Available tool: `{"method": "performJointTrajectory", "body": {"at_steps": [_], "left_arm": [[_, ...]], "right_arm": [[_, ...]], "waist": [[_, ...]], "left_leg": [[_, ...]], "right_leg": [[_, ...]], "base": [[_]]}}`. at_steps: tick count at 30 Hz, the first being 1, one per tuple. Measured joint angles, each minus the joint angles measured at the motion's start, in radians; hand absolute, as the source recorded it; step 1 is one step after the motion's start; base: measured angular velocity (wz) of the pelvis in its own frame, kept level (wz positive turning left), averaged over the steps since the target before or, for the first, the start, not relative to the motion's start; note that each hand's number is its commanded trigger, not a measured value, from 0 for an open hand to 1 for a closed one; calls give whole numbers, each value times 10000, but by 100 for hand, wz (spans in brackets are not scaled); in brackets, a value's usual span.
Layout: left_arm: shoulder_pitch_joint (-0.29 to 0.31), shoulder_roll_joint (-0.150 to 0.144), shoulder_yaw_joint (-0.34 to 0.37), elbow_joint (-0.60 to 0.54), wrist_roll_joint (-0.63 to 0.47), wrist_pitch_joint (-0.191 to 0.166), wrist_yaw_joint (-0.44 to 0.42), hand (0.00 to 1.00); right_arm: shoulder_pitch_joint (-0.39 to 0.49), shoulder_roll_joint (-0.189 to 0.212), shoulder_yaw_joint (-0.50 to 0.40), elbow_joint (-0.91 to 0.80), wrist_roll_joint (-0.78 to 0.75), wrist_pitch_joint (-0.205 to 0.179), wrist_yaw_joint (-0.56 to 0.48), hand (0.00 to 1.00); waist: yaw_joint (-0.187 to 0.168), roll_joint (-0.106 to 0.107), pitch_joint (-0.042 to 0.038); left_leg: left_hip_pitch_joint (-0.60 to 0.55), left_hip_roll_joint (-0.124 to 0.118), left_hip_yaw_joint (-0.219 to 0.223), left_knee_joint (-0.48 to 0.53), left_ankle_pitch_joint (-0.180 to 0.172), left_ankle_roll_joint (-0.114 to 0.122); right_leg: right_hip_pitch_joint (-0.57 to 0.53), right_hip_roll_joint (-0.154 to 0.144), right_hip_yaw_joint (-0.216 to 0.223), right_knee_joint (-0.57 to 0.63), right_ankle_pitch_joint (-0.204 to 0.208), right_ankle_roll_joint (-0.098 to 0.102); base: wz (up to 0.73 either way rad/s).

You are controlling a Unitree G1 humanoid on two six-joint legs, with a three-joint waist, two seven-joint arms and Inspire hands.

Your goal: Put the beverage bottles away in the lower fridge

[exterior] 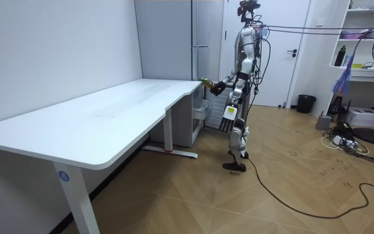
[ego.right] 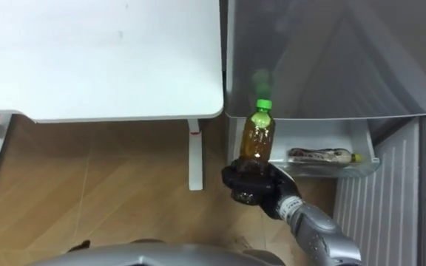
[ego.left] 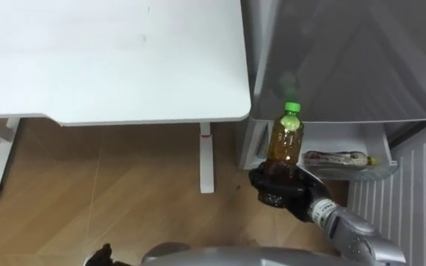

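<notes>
White bench [ego.left: 124, 66], one, left of the fridge [ego.left: 346, 59]. Left hand [ego.left: 103, 256] sits low, well left of the fridge. One green-capped bottle [ego.left: 285, 137] stands upright just before the fridge, with the right hand [ego.left: 276, 185] curled round its base. One lying drink [ego.left: 335, 157] rests in the fridge's tray [ego.left: 389, 168]. My call: tip it onto its side, clear the tray lip, and set it down beside that one.

Right of the bench [ego.left: 124, 59], against its right edge: fridge [ego.left: 346, 59]. In the open lower compartment [ego.left: 324, 137]: lying bottle [ego.left: 335, 157]. Before that compartment, just off the bench's near right corner: upright bottle [ego.left: 287, 137], in the right hand [ego.left: 276, 188].
</notes>
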Motion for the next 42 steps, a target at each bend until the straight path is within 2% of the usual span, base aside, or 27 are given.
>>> {"method": "performJointTrajectory", "body": {"at_steps": [2,9,14,20,25,32,36,42], "left_arm": [[-122,-90,-3,0,-73,-85,8,0],[-89,-198,-29,3,-128,-244,200,0],[18,-233,-25,3,-129,-424,352,0],[157,-253,62,2,-215,-459,376,0],[242,-317,276,-6,-216,-521,391,0],[375,-368,360,-5,-614,-523,366,0],[524,-368,349,-7,-607,-521,366,0],[729,-370,147,-5,-530,-487,370,0]], "right_arm": [[-2,148,-92,207,395,-4,-428,100],[-7,166,-505,338,1859,-57,-1396,100],[-21,177,-582,328,3574,-454,-2042,100],[-21,212,-576,344,5470,-777,-2562,100],[-5,393,-599,343,7256,-1080,-2608,100],[70,409,-610,337,9282,-1385,-2610,100],[72,407,-610,331,10029,-1632,-2610,100],[70,423,-609,342,10722,-1817,-2608,100]], "waist": [[-71,44,-6],[-212,132,-10],[-186,124,-8],[-157,75,-28],[-194,52,-28],[-170,108,-57],[-173,192,-94],[-178,281,-58]], "left_leg": [[76,2,10,-35,0,1],[270,6,86,-196,1,2],[307,1,180,-318,2,4],[347,10,272,-281,6,5],[354,16,282,-275,4,4],[331,15,278,-268,0,5],[341,15,279,-233,0,4],[346,15,270,-230,0,4]], "right_leg": [[13,-1,-2,15,1,0],[123,9,73,24,0,3],[96,22,225,16,-7,15],[18,36,326,19,-12,23],[18,34,326,32,-12,23],[37,29,324,62,-12,23],[34,30,323,63,-12,23],[78,31,313,54,-12,23]], "base": [[0],[-5],[-6],[-4],[-1],[0],[0],[1]]}}
